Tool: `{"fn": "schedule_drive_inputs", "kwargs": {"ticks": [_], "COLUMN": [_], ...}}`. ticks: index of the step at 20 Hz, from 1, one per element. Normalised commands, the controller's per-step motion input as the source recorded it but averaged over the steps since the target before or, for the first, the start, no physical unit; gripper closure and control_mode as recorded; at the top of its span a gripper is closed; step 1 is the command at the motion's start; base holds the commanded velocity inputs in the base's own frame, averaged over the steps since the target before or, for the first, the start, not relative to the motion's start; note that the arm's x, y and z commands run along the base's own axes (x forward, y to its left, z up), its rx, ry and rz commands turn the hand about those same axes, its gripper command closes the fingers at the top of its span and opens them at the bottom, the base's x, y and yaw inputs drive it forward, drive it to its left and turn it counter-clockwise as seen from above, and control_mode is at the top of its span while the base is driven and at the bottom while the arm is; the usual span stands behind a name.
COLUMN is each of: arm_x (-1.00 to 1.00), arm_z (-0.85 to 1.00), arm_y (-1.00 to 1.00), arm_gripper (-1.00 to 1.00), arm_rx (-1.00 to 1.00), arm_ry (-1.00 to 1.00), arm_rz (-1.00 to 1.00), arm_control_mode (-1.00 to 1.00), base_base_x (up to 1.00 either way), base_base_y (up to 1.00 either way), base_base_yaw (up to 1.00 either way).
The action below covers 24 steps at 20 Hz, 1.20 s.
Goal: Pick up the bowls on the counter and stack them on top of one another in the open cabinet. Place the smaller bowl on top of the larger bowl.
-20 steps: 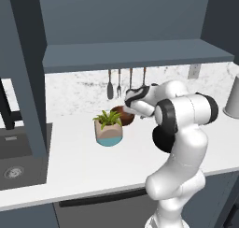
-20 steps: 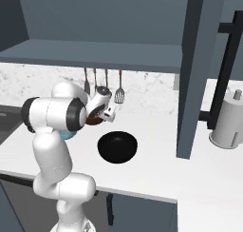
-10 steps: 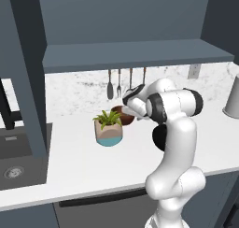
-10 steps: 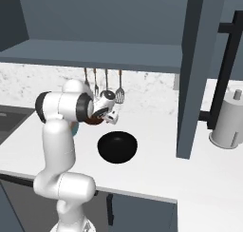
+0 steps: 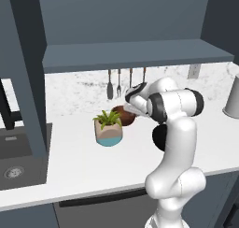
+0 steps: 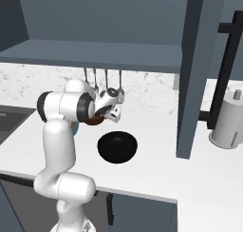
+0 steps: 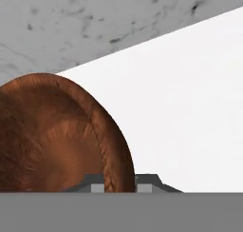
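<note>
Left base first: we see the gripper (image 5: 132,104) at the brown bowl (image 5: 122,115) beside the plant pot (image 5: 108,130) on the counter (image 5: 74,166). Right base: black bowl (image 6: 117,147) sits apart. Hand view: fingers (image 7: 98,184) straddle the rim, apparently clamped. Next, we'd lift toward the cabinet (image 5: 135,52).

Kitchen: white counter (image 5: 79,161), sink (image 5: 14,168), hanging utensils (image 5: 119,82), wall cabinet (image 5: 130,54) w/ open shelf.
</note>
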Motion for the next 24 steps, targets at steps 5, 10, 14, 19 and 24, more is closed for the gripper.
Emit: {"fn": "schedule_drive_inputs", "kwargs": {"ticks": [5,10,14,19,24], "arm_x": [-0.43,-0.95,-1.0,-1.0,-0.96], "arm_z": [0.56,0.46,0.78,0.88,0.32], "arm_y": [-0.04,-0.33,-0.55,-0.89,-0.96], "arm_gripper": [1.0,1.0,1.0,1.0,1.0], "arm_rx": [0.0,0.0,0.07,0.2,0.2], "arm_ry": [-0.25,-0.2,-0.07,0.05,0.27], "arm_rz": [-0.07,-0.04,-0.08,-0.14,-0.15], "arm_control_mode": [-1.0,-1.0,-1.0,-1.0,-1.0], "base_base_x": [0.0,0.0,0.0,0.0,0.0], "base_base_y": [0.0,0.0,0.0,0.0,0.0], "base_base_yaw": [0.0,0.0,0.0,0.0,0.0]}}
